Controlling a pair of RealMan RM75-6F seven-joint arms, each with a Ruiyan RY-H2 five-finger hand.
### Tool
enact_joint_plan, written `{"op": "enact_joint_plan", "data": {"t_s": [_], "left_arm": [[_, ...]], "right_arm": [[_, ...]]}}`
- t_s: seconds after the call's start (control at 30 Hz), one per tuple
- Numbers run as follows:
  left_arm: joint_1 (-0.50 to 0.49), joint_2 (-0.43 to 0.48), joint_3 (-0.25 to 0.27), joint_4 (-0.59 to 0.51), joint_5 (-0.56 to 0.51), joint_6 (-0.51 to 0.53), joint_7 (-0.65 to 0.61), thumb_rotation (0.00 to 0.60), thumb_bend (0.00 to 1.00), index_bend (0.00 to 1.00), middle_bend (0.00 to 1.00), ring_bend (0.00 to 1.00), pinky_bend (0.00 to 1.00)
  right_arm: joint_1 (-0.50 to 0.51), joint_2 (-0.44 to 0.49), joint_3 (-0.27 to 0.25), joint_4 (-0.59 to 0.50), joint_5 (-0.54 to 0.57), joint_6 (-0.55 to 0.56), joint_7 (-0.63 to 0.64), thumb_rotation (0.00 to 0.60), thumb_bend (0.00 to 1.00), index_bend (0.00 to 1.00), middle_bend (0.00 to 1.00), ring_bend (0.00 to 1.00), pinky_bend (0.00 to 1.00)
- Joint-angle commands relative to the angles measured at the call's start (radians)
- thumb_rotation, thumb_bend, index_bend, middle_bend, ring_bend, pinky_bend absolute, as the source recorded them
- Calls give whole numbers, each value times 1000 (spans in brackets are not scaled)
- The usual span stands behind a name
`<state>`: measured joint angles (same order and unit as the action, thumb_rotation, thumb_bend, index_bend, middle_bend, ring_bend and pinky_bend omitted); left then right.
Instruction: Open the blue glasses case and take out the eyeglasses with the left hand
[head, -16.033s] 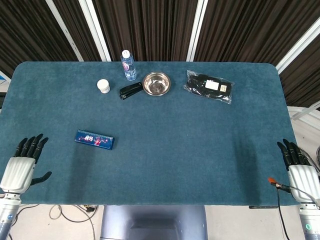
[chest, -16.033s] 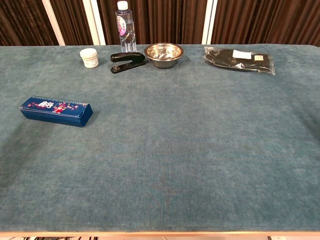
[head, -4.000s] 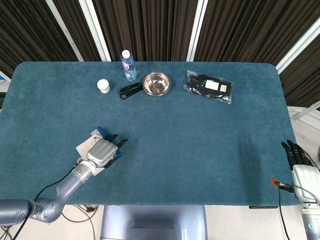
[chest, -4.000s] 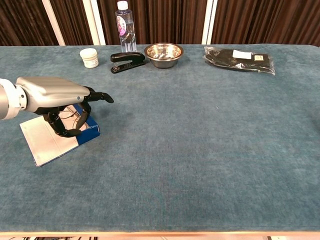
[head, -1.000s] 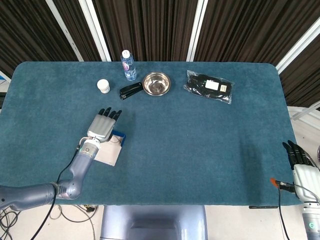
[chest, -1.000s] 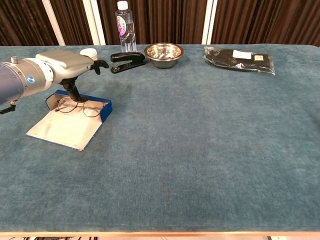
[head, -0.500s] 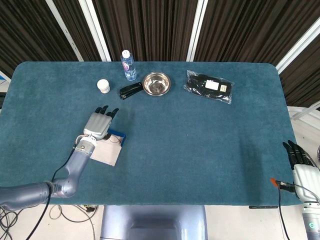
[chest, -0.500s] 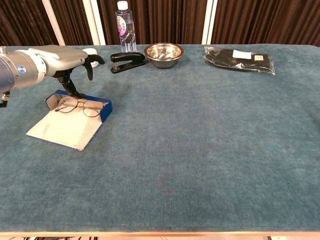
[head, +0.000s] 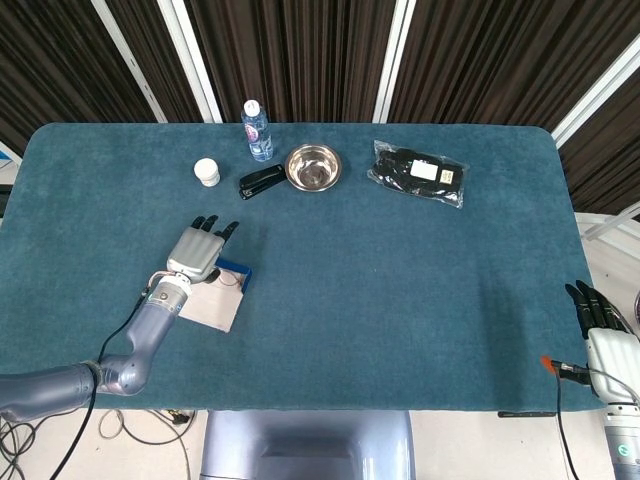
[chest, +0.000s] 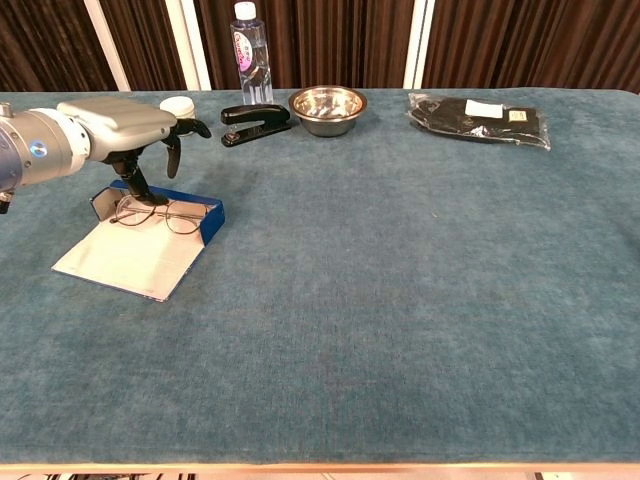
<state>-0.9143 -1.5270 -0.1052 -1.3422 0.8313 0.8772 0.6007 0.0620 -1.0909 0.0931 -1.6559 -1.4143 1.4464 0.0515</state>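
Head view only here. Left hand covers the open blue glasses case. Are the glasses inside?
Observer: Yes. Chest view shows thin wire-rimmed eyeglasses lying in the blue glasses case.
Operator: Lid?
Observer: The lid is fully open, pale inside up, flat on the teal table.
Operator: Left hand holding them?
Observer: No. The left hand hovers over the case's left end, one finger pointing down into it; contact unclear.

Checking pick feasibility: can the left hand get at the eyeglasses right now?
Probably yes. The blue glasses case lies open with its lid flat, the eyeglasses lie exposed inside, and the left hand hovers just above, holding nothing.
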Motion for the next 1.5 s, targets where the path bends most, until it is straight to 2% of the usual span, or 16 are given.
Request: {"op": "enact_joint_plan", "data": {"t_s": [0.03, 0.53, 0.83, 1.2, 1.5], "left_arm": [[-1, -13, -1, 15, 13, -1, -11, 600, 242, 81, 417, 78, 127], [-3, -32, -2, 48, 19, -16, -13, 600, 247, 87, 429, 80, 127], [-5, -39, -8, 56, 20, -21, -17, 600, 307, 102, 443, 80, 127], [-3, -45, -5, 65, 20, -29, -19, 600, 316, 113, 462, 80, 127], [3, -50, -4, 71, 33, -32, -36, 600, 378, 134, 498, 94, 127]], "right_arm": [[0, 0, 0, 0, 1, 0, 1, 600, 135, 0, 0, 0, 238], [1, 0, 0, 0, 1, -2, 4, 600, 136, 0, 0, 0, 238], [0, 0, 0, 0, 1, -2, 5, 600, 135, 0, 0, 0, 237], [-1, 0, 0, 1, 1, 0, 5, 600, 135, 0, 0, 0, 237], [-2, -2, 0, 2, 0, 2, 5, 600, 136, 0, 0, 0, 238]]}}
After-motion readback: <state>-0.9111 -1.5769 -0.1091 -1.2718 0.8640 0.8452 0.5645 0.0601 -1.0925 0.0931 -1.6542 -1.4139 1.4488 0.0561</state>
